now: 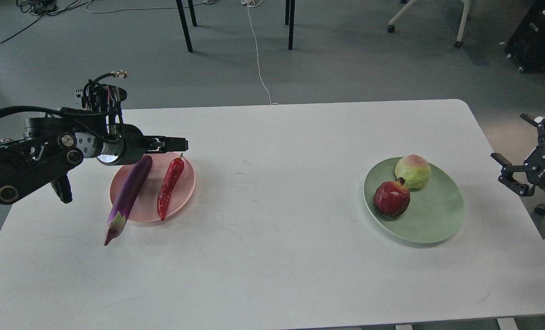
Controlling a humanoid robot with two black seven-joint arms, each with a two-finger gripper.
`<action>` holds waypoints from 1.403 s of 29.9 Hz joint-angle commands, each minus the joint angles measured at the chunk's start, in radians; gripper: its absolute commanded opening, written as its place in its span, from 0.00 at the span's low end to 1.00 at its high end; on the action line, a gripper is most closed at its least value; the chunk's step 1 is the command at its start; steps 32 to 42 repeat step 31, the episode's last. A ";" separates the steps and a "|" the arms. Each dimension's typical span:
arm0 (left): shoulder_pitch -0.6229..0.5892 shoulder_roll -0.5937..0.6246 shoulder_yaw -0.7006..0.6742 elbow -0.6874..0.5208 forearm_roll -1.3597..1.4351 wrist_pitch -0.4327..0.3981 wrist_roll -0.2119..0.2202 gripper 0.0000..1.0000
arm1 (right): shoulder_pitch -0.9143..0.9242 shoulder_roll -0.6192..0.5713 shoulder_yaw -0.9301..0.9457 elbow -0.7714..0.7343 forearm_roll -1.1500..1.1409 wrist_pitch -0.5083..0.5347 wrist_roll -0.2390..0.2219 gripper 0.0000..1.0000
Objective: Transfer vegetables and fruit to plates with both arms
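The purple eggplant (129, 195) lies across the left side of the pink plate (185, 181), its green-tipped end sticking out over the front rim onto the table. The red chili pepper (168, 185) lies on the same plate beside it. My left gripper (183, 145) hovers just above the plate's far rim, open and empty. The dark red pomegranate (391, 198) and the yellow-green fruit (412, 171) sit on the pale green plate (437, 222) at the right. My right gripper (510, 137) is open and empty, off the table's right edge.
The white table (277, 256) spans the view. Chair and table legs (184, 25) and cables (258, 59) are on the floor behind it. A black case (538, 36) stands at the far right.
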 commanded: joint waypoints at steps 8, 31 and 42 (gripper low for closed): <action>0.189 -0.090 -0.194 -0.006 -0.658 0.310 -0.228 0.99 | 0.074 0.078 0.143 0.015 0.005 0.000 0.000 0.99; 0.708 -0.271 -0.721 0.017 -0.686 0.211 -0.406 0.99 | 0.054 0.261 0.210 0.059 0.008 -0.030 0.000 0.99; 0.708 -0.271 -0.721 0.017 -0.686 0.211 -0.406 0.99 | 0.054 0.261 0.210 0.059 0.008 -0.030 0.000 0.99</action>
